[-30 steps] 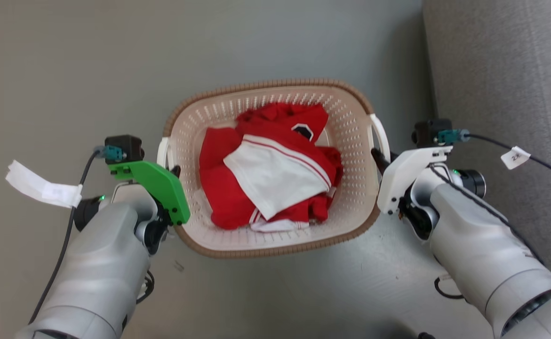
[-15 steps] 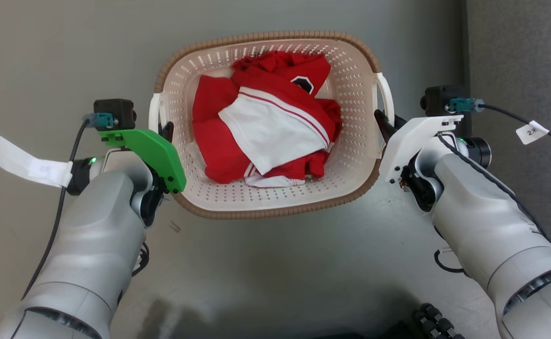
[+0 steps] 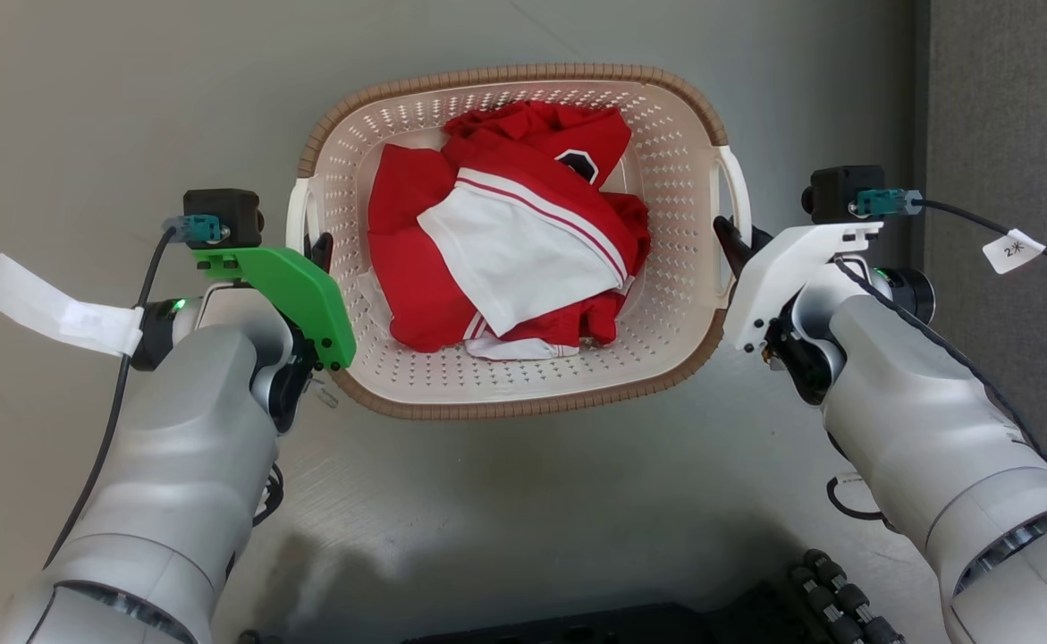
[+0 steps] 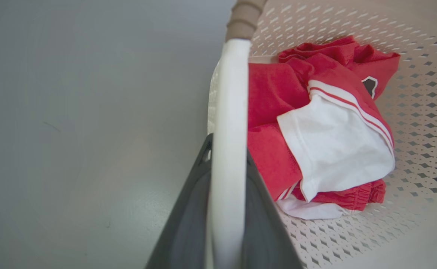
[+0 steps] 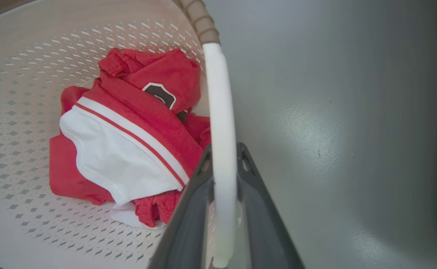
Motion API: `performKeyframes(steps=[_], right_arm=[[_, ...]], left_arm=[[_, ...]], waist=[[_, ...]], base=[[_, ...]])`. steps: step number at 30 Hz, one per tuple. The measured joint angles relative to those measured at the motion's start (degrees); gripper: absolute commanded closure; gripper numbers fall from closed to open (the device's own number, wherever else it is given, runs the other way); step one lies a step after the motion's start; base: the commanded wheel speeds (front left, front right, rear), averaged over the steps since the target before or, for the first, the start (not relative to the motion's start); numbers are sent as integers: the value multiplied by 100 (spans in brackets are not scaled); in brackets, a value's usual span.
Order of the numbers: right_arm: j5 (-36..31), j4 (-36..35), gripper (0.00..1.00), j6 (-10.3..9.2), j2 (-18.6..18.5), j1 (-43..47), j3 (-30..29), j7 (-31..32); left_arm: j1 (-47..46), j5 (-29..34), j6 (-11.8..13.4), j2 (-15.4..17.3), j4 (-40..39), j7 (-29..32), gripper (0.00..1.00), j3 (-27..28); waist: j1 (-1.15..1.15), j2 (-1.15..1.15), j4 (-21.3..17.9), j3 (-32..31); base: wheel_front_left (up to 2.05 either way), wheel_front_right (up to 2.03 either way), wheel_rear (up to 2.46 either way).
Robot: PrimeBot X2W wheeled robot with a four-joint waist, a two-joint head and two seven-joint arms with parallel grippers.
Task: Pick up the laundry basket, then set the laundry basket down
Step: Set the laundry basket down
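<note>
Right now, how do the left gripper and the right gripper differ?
The left gripper carries a green plate, the right gripper a white plate. The left gripper clamps the laundry basket's left handle, the right gripper its right handle. Both are shut on white handles.

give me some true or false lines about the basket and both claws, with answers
The left claw clamps the basket's left handle. True.
The basket is empty. False: red and white clothes lie in it.
The right claw grips the clothes. False: it clamps the right handle.
The basket's walls are full of small holes. True.
</note>
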Motion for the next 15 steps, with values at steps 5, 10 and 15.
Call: performKeyframes(steps=[5, 10, 15], right_arm=[[108, 58, 100, 53, 8, 0, -15, 119], [149, 76, 100, 56, 7, -2, -40, 160], [149, 94, 100, 100, 0, -4, -40, 159]], left_arm=[[-2, 11, -42, -10, 36, 8, 100, -48], [-13, 24, -55, -14, 49, 48, 100, -90], [-14, 24, -58, -18, 60, 48, 100, -112]], waist=[[0, 0, 8, 58], [0, 0, 23, 136], [0, 0, 31, 172]], base=[[0, 0, 0], [0, 0, 0], [0, 0, 0]])
